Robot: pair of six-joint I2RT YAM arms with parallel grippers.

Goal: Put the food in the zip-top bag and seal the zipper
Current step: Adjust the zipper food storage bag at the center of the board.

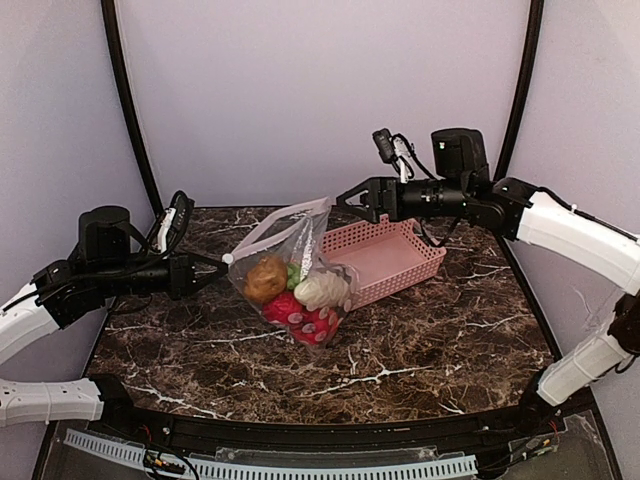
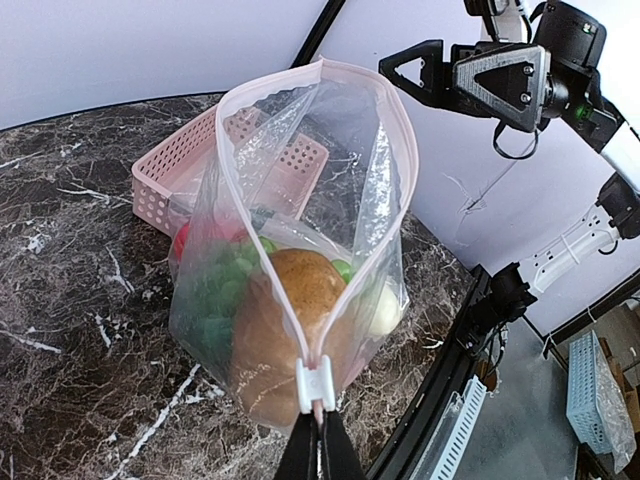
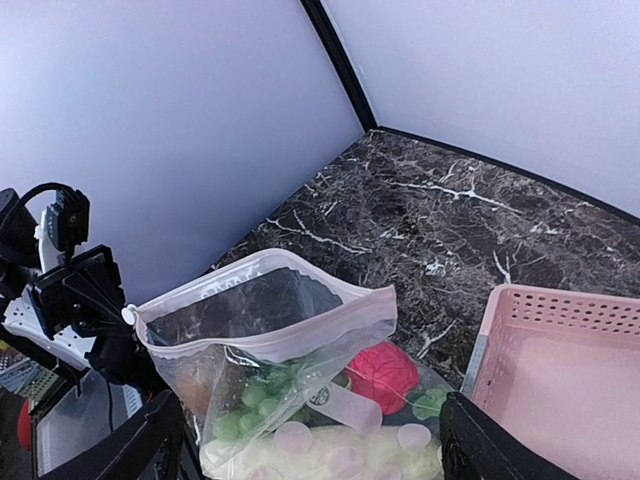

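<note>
Two pincers: our left pincer clamps the zipper end of the open zip-top bag holding food. Our right pincer hangs wide open over its mouth.

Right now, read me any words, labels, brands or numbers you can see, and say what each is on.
No text can be read.
The zip-top bag carries a small round printed mark, too small and blurred to read.
The pink basket and the food show no writing.
</note>
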